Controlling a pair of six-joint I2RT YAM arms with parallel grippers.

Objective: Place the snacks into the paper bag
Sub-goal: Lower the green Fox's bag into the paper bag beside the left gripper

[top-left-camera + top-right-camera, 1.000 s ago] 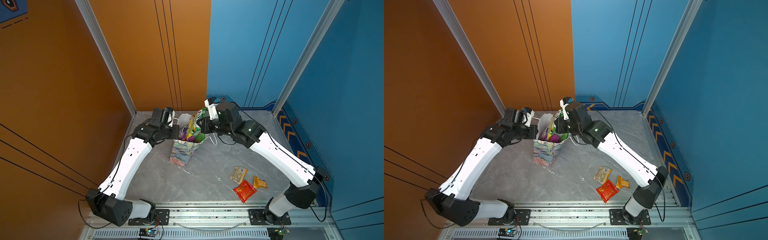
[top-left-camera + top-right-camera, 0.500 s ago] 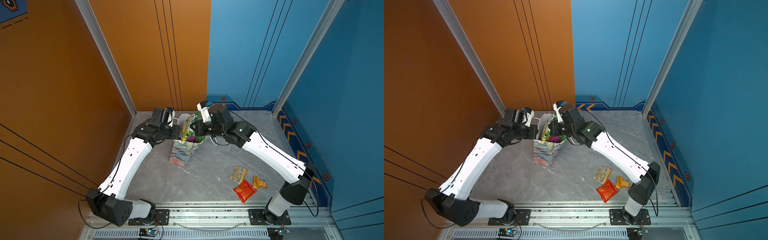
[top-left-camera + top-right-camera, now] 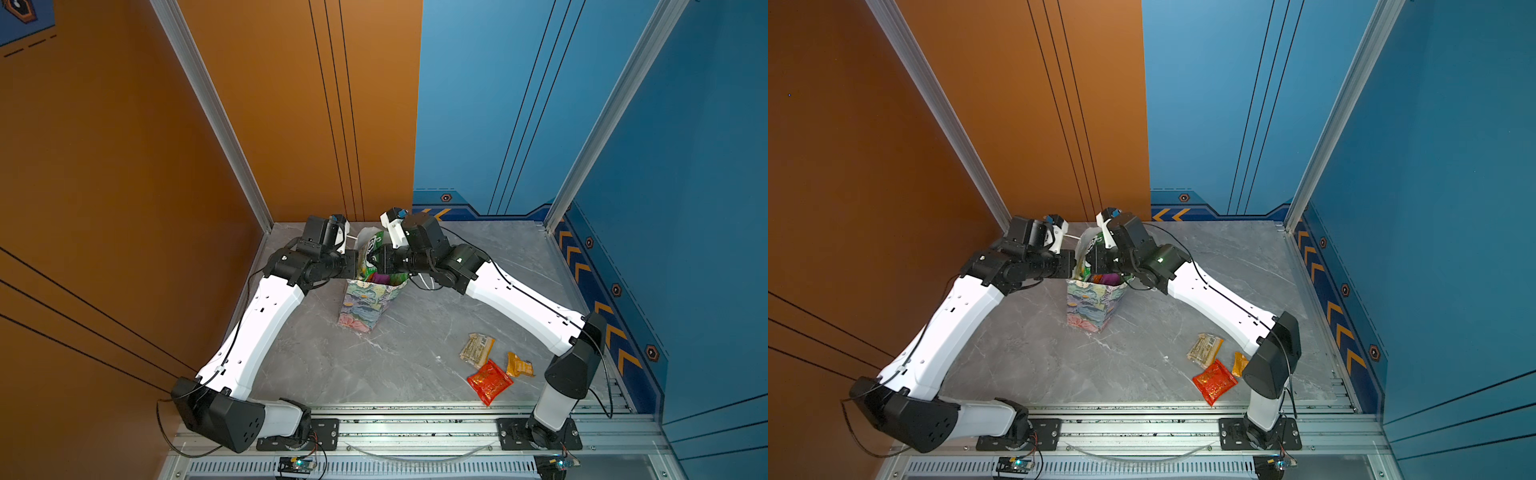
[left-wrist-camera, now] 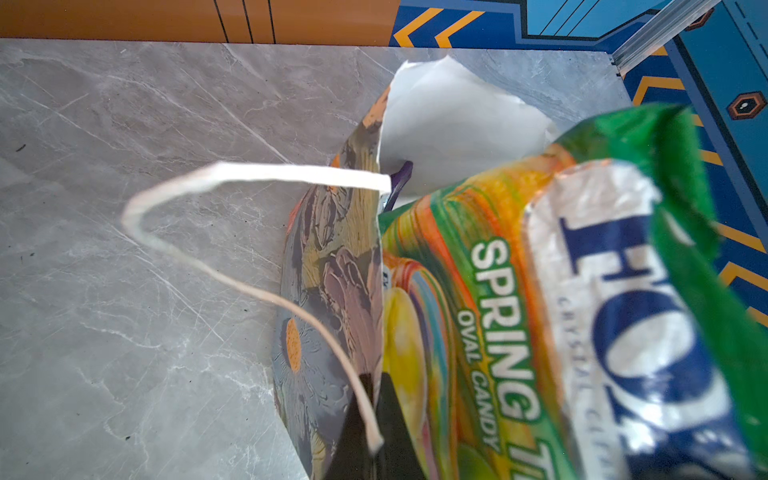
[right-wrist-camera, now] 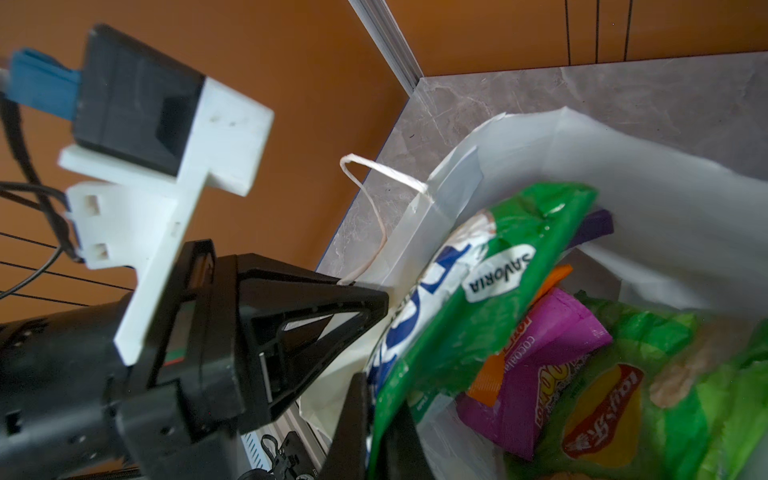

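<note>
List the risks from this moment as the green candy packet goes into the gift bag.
1. The Fox's candy packet, shut in the right pincer, hangs over the Lay's packet and a pink packet, partly above the rim; released here, it may slide out.
2. The left pincer clamps the paper bag by one thin wall; a downward push could tear or tip it.
3. A red packet, tan packet and orange packet lie outside; room looks tight.

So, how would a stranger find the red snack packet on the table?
On the grey marble tabletop, look near the right arm's base. Three small packets lie there; the crinkly red packet is frontmost, beside a tan packet and an orange packet.
</note>
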